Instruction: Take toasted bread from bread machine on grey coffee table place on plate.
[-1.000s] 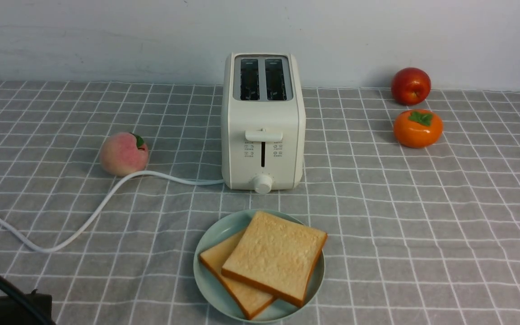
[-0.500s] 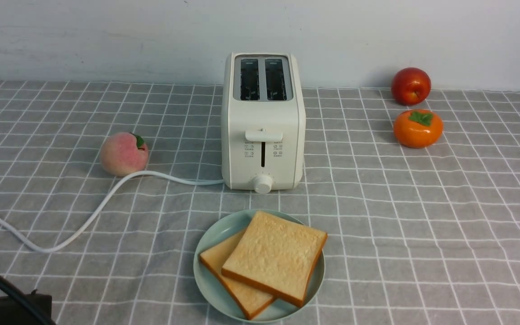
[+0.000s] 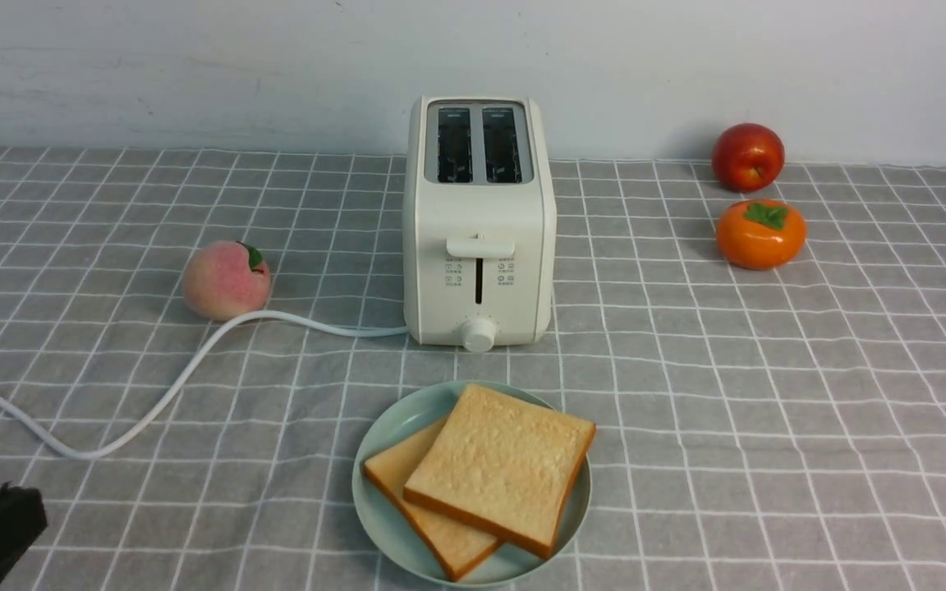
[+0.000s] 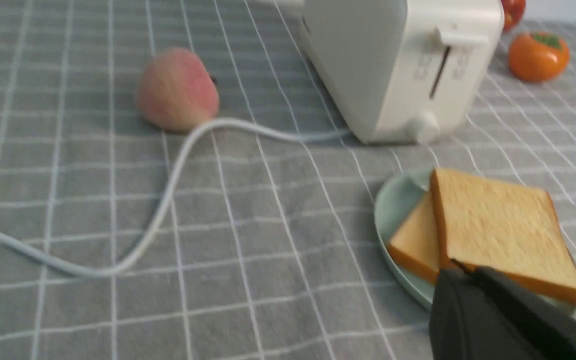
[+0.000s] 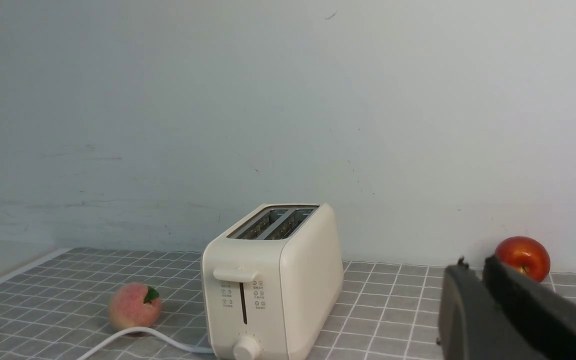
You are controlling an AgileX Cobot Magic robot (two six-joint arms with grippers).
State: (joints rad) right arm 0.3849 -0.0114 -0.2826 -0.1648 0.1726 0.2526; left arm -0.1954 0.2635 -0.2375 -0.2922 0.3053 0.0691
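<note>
I see both slices of toasted bread (image 3: 499, 469) stacked on the mint plate (image 3: 378, 509), on the grey desk (image 3: 769, 427) just before the empty bread machine (image 3: 479, 238). My left tool (image 4: 460, 280) is pressed closed, holding nothing; my right tool (image 5: 470, 272) looks narrow and empty.

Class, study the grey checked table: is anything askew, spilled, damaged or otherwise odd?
Nothing is spilled or damaged. The two golden-tan toast slices lie overlapped and skewed on the round mint-green plate, the upper one's corner jutting past its rim. The cream-white toaster's slots are empty, and its white cord snakes loosely past a pink peach.
</note>
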